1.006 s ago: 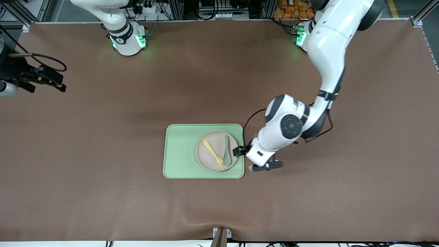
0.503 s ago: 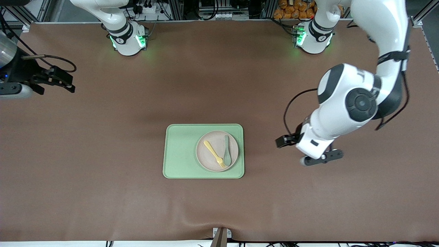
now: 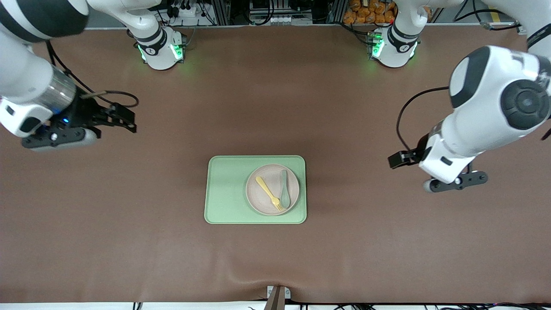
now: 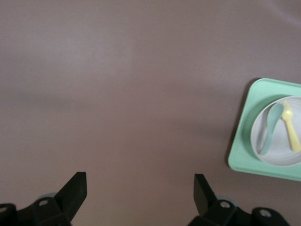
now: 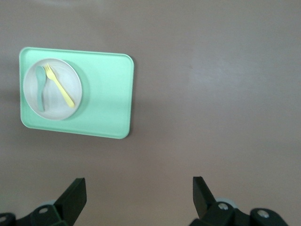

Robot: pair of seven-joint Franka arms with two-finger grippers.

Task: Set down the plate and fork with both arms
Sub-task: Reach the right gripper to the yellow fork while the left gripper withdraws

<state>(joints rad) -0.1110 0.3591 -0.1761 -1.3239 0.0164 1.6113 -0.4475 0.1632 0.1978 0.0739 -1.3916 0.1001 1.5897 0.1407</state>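
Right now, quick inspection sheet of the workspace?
Surface: brown mat, rippled at the edge nearest the front camera.
Job's things: plate on green tray; fork on the plate.
Clutter: grey-green spoon beside the fork.
Grippers: left claw open, empty, over bare mat; right claw open, empty, over bare mat.
Cables: black cable loop at each wrist.
Surroundings: frame rails and wiring by the arm bases.

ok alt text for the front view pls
A pale plate holding a yellow fork and grey-green spoon sits on a green tray mid-table. The left gripper and right gripper hover open over bare table at either end.
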